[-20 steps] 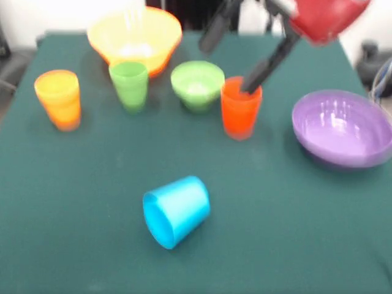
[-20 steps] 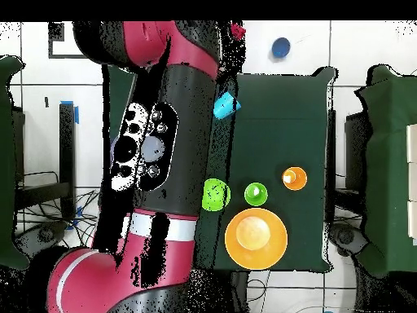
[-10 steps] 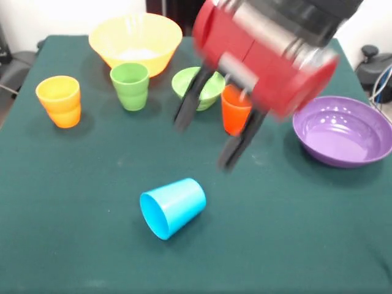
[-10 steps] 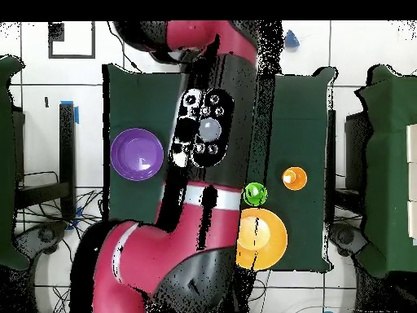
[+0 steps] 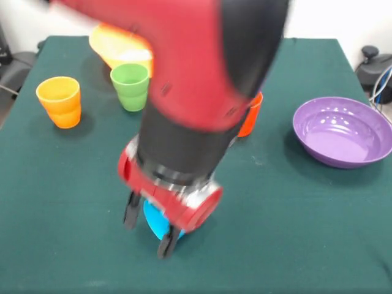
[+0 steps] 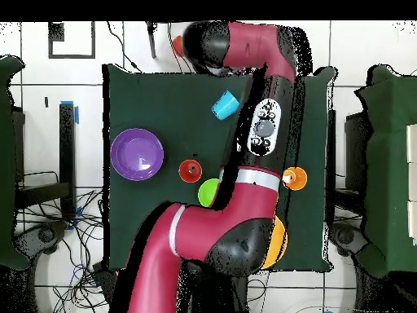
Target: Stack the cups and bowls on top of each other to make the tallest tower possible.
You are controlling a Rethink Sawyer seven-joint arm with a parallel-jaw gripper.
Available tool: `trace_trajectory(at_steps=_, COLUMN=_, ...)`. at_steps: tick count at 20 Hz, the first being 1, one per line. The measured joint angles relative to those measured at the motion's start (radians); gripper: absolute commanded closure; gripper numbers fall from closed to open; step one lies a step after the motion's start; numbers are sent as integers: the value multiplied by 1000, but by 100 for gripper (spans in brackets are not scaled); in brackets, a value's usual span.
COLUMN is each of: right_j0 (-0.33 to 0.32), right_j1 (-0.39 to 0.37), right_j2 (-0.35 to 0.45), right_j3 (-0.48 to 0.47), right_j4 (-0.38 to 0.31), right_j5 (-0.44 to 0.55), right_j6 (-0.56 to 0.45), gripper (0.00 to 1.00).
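My gripper (image 5: pixel 147 228) is low over the table's near middle, open, with both fingers higher than the light blue cup (image 5: pixel 155 224) and on its near side. That cup lies on its side, mostly hidden by the wrist; it also shows in the overhead view (image 6: pixel 226 104). The yellow-orange cup (image 5: pixel 59 101), the green cup (image 5: pixel 130 86) and the orange cup (image 5: pixel 251 116) stand upright. The yellow bowl (image 5: pixel 113 46) is partly hidden by the arm. The purple bowl (image 5: pixel 343 131) sits at the right. The light green bowl (image 6: pixel 208 193) shows only in the overhead view. Nothing is stacked.
The red and black arm (image 5: pixel 202 92) fills the middle of the front view and hides the things behind it. The green table cloth (image 5: pixel 294 245) runs to the front edge.
The arm has swung from the orange cup at the back down to the light blue cup near the front. The cups and bowls have stayed where they were.
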Motion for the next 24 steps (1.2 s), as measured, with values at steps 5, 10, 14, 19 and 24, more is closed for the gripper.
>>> trace_trajectory(at_steps=5, right_j0=-32, right_j1=75, right_j2=64, right_j3=13, right_j4=4, right_j5=-110, right_j6=-141, gripper=0)
trace_trajectory(at_steps=10, right_j0=-16, right_j1=37, right_j2=106, right_j3=157, right_j4=-35, right_j5=-219, right_j6=-229, gripper=0)
trace_trajectory(at_steps=14, right_j0=13, right_j1=-54, right_j2=136, right_j3=354, right_j4=-98, right_j5=-339, right_j6=-268, gripper=0)
trace_trajectory(at_steps=19, right_j0=24, right_j1=-184, right_j2=206, right_j3=595, right_j4=-166, right_j5=-531, right_j6=-286, gripper=0)
trace_trajectory(at_steps=24, right_j0=-4, right_j1=-243, right_j2=282, right_j3=673, right_j4=-224, right_j5=-616, right_j6=-290, gripper=0)
